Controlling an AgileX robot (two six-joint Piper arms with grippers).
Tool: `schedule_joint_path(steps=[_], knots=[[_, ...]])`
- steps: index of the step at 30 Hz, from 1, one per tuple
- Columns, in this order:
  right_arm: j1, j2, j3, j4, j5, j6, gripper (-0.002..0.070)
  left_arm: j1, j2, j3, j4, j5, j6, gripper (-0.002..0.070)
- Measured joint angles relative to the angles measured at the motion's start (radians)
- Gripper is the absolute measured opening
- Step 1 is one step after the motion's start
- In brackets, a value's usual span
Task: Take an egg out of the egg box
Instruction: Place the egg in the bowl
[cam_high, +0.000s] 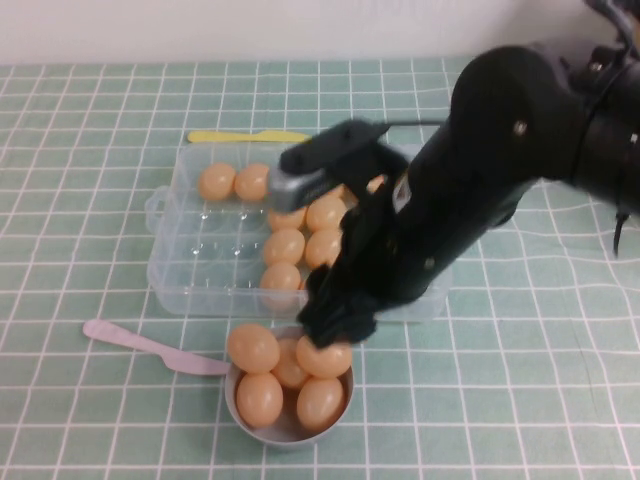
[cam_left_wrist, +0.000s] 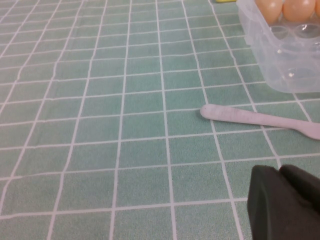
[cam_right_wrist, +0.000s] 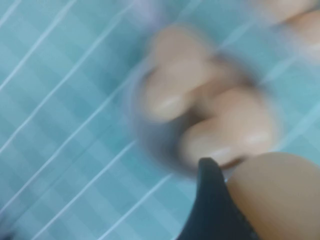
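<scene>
Right over the small grey bowl, at the near edge of the table, hangs the right gripper, closed on the egg. In the right wrist view, a black finger pressed against the egg's smooth side, with the bowl and its eggs blurry below. Already out of the egg box, then, this egg, and held well above the other eggs in the bowl, not touching them. To do this bit well: go down slowly, aim for the gap between the eggs already there, and open only a little, so nothing drops or rolls out. Best not to squeeze harder; smooth and round, so likely to slip or pop free. Above the gripper, the black right arm bent down from the far right, crossing over the near right part of the clear box and hiding some eggs there. More eggs in the box's middle rows and two near its far left side. Off to the left, away from all this, the left gripper low above the green cloth, near a pale pink spoon; closed. Behind the box, a thin yellow stick.
</scene>
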Motion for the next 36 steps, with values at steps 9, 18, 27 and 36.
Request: schedule_joint_path(steps=[9, 18, 27, 36], knots=[[0.114, 0.038, 0.027, 0.154, 0.006, -0.253, 0.0375, 0.0, 0.0, 0.0, 0.0, 0.0, 0.0, -0.0003], [0.133, 0.145, 0.029, 0.152, -0.012, -0.285, 0.0375, 0.0, 0.0, 0.0, 0.0, 0.0, 0.0, -0.0003], [0.149, 0.183, 0.029, 0.146, -0.066, -0.346, 0.0375, 0.0, 0.0, 0.0, 0.0, 0.0, 0.0, -0.0003], [0.15, 0.206, 0.029, 0.069, -0.106, -0.365, 0.0375, 0.0, 0.0, 0.0, 0.0, 0.0, 0.0, -0.0003]])
